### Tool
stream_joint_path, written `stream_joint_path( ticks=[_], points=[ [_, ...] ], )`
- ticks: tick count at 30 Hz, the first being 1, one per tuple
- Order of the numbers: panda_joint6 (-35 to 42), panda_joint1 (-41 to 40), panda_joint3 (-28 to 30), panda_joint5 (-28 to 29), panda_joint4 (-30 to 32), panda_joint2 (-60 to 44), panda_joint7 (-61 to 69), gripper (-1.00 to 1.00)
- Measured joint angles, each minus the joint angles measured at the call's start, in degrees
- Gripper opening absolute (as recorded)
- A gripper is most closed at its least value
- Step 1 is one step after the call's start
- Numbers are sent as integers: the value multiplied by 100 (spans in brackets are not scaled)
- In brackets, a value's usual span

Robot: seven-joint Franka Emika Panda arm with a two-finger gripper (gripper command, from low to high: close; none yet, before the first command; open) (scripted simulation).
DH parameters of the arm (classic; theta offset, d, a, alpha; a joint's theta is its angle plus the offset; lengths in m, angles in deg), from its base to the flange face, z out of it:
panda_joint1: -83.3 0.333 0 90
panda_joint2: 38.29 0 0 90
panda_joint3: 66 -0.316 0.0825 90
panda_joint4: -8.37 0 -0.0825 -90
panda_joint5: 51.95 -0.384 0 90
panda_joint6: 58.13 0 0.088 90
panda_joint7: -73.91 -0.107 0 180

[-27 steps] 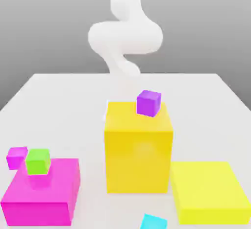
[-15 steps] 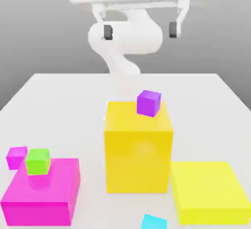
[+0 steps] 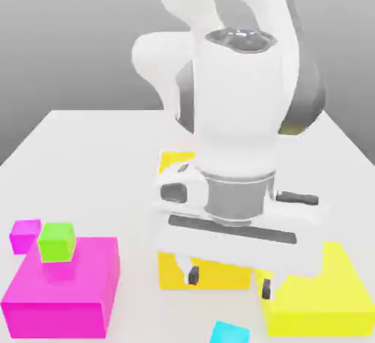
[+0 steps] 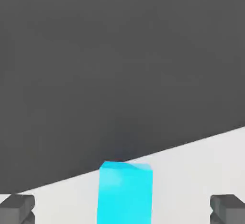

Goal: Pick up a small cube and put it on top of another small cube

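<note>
Seen from the exterior view, the arm [image 3: 238, 114] fills the middle of the scene, its gripper [image 3: 228, 281] pointing down with both fingers spread wide and nothing between them. Just below the gripper, at the near edge of the table [image 3: 88, 158], sits the small cyan cube [image 3: 229, 332], apart from the fingertips and not touched. Behind the gripper stands the tall yellow block [image 3: 179, 268], mostly hidden by the hand, and beside the gripper toward the exterior view's right lies the flat yellow block [image 3: 322, 297]. Well away from the gripper, toward the exterior view's left, the lime-green cube [image 3: 57, 241] rests on top of the magenta block [image 3: 66, 286], with the small magenta cube [image 3: 26, 234] just beside it, at the block's far corner. From the hand view, the cyan cube [image 4: 125, 192] stands on the pale table [image 4: 201, 165], about midway between the two dark fingertips [image 4: 16, 207], clear of both; the jaws stand wide apart, and dark background lies beyond the table's edge.
</note>
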Motion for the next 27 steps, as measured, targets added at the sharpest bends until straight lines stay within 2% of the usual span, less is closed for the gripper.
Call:
stream_joint_path(
  ticks=[5,6,12,17,24,27],
  points=[
    [-634,125,112,117,-134,-1038,-233,0],
    [-781,150,142,142,-171,-1226,-254,-100],
    [-863,160,154,158,-189,-1320,-267,-100],
    [-267,78,49,36,-36,-576,-175,-100],
    [511,-782,713,140,604,875,1069,-100],
    [824,-1480,984,100,901,1495,1745,-100]
  ],
)
